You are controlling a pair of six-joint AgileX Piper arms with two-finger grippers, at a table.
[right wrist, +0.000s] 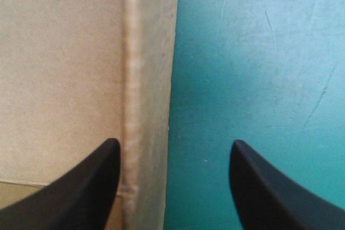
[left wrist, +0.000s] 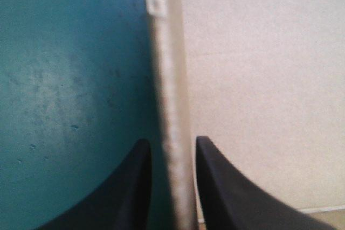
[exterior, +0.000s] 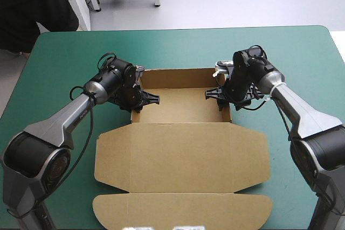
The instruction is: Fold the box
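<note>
The box (exterior: 182, 152) sits mid-table, walls up, lid flat at the near side. Your left gripper (left wrist: 171, 141) straddles its left wall, slightly open; the right gripper (right wrist: 172, 144) straddles the right wall, jaws wide apart. Light, stiff board — I'd grip wall tops, not creases.

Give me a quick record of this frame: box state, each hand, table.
box: brown, open tray with its walls raised
lid: flat on the table, on the near side of the tray
left hand: slightly open, straddling the left wall, one finger on each side
right hand: open, straddling the right wall, one finger over the tray, the other over the cover
table: teal-green cover
</note>
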